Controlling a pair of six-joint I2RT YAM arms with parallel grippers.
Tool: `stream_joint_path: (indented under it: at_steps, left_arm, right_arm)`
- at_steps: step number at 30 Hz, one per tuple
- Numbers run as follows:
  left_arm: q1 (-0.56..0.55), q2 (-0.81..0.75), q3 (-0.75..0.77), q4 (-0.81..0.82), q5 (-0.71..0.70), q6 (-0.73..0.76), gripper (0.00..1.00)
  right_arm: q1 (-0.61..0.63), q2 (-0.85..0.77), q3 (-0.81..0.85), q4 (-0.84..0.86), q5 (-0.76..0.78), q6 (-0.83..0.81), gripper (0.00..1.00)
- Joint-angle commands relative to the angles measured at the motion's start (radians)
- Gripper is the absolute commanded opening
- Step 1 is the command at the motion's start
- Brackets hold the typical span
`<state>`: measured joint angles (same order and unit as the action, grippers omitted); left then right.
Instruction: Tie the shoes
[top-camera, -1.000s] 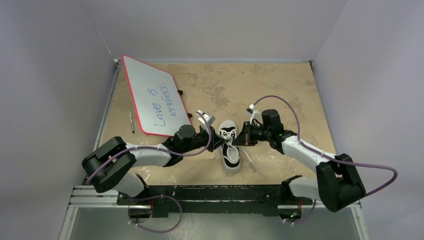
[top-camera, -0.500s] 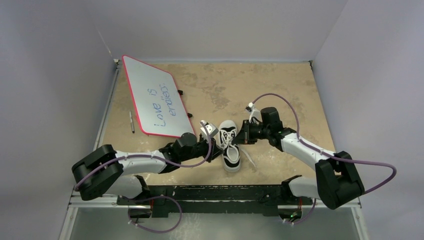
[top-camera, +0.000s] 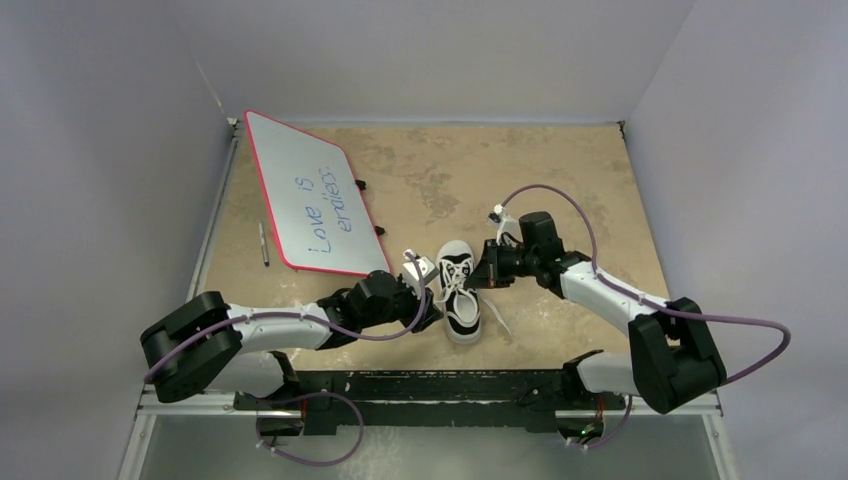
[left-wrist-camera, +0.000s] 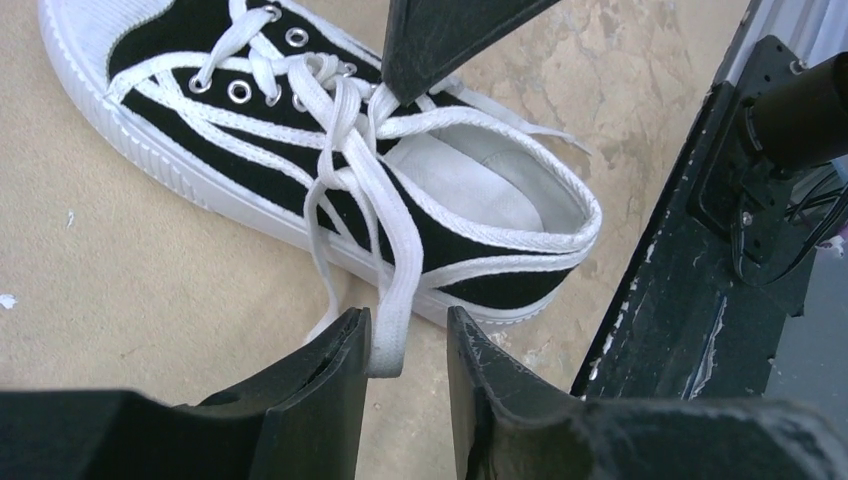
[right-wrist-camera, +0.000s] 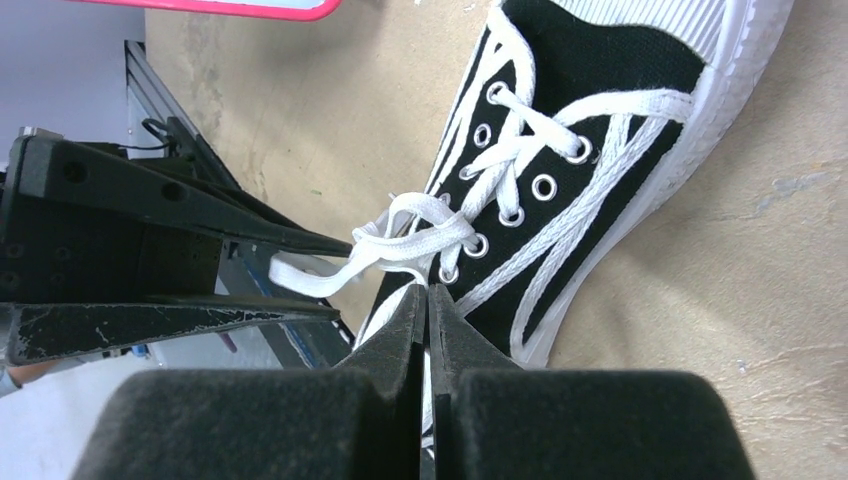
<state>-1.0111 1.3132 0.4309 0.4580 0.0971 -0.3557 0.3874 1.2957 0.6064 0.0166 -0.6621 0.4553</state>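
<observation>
The shoe (top-camera: 462, 300) is a small black sneaker with white stripes, sole and toe cap, toe pointing away from the arms. It also shows in the left wrist view (left-wrist-camera: 200, 120) and the right wrist view (right-wrist-camera: 600, 60). Its white laces (left-wrist-camera: 345, 110) are crossed and gathered over the tongue. My left gripper (top-camera: 432, 300) is on the shoe's left, jaws apart, with a hanging lace loop (left-wrist-camera: 392, 335) between them, touching the left finger (left-wrist-camera: 330, 390). My right gripper (top-camera: 480, 278) is on the shoe's right, shut (right-wrist-camera: 427, 300) on a lace strand at the knot (right-wrist-camera: 400, 235).
A red-framed whiteboard (top-camera: 310, 205) with blue writing lies at the back left, with a pen (top-camera: 263, 243) beside it. The black base rail (top-camera: 420, 385) runs along the near edge, close to the shoe's heel. Grey walls enclose the table.
My left gripper has moved nearer and down beside the shoe's left side by the hanging loop. The right gripper has barely moved.
</observation>
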Motion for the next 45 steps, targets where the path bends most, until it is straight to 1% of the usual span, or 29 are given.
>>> stream_joint_path:
  at_steps: [1,4,6,10,11,15,17,19,22,23,25,27,30,32,36,38,39,43,44,45]
  left_arm:
    - [-0.006,-0.020,0.012,-0.025,-0.014,-0.009,0.35]
    - [-0.006,-0.073,0.006,-0.055,-0.021,-0.037,0.44]
    - [-0.006,-0.107,0.018,-0.110,-0.022,-0.047,0.48]
    - [-0.004,-0.188,0.051,-0.225,-0.028,-0.069,0.63]
    - [-0.004,-0.208,0.063,-0.256,-0.029,-0.072,0.65]
    - [-0.002,-0.273,0.111,-0.353,-0.065,-0.115,0.67]
    - [0.006,-0.275,0.156,-0.393,-0.092,-0.137,0.67]
    - [0.029,-0.228,0.221,-0.414,-0.078,-0.140,0.64]
    - [0.082,-0.114,0.317,-0.426,-0.033,-0.135,0.54]
    - [0.095,-0.076,0.336,-0.413,-0.023,-0.129,0.53]
    - [0.106,-0.012,0.361,-0.371,-0.022,-0.114,0.53]
    - [0.110,0.042,0.375,-0.332,-0.004,-0.093,0.55]
    - [0.111,0.105,0.381,-0.278,0.042,-0.094,0.54]
    - [0.112,0.133,0.376,-0.243,0.074,-0.101,0.50]
    - [0.112,0.154,0.372,-0.232,0.078,-0.093,0.43]
    - [0.112,0.172,0.387,-0.257,0.067,-0.078,0.35]
    - [0.112,0.181,0.391,-0.270,0.064,-0.072,0.33]
    - [0.112,0.196,0.380,-0.245,0.067,-0.066,0.31]
    - [0.111,0.201,0.379,-0.237,0.067,-0.065,0.29]
    - [0.111,0.206,0.383,-0.236,0.067,-0.061,0.24]
  right_arm:
    - [0.004,0.011,0.059,-0.043,0.010,-0.087,0.00]
    - [0.004,0.026,0.088,-0.100,0.010,-0.149,0.00]
    - [0.004,0.035,0.102,-0.125,0.011,-0.177,0.00]
    - [0.004,0.040,0.108,-0.135,0.004,-0.189,0.00]
    - [0.004,0.042,0.108,-0.130,0.005,-0.188,0.00]
    - [0.004,0.042,0.109,-0.117,0.004,-0.177,0.00]
    - [0.004,0.037,0.105,-0.108,0.003,-0.169,0.00]
    - [0.004,0.031,0.100,-0.098,0.001,-0.162,0.00]
    - [0.004,0.035,0.104,-0.098,-0.004,-0.159,0.00]
    - [0.005,0.037,0.109,-0.101,-0.007,-0.162,0.00]
    - [0.004,0.037,0.114,-0.108,-0.007,-0.167,0.00]
    - [0.004,0.035,0.120,-0.115,-0.010,-0.168,0.00]
    - [0.004,0.027,0.126,-0.119,-0.008,-0.168,0.00]
    - [0.004,0.025,0.130,-0.113,-0.008,-0.161,0.00]
    - [0.004,0.024,0.132,-0.096,-0.014,-0.143,0.00]
    - [0.004,0.024,0.131,-0.086,-0.022,-0.133,0.00]
    - [0.005,0.024,0.131,-0.081,-0.029,-0.128,0.00]
    - [0.004,0.026,0.125,-0.071,-0.045,-0.120,0.00]
    - [0.005,0.027,0.125,-0.069,-0.046,-0.119,0.00]
    - [0.004,0.032,0.123,-0.067,-0.048,-0.117,0.00]
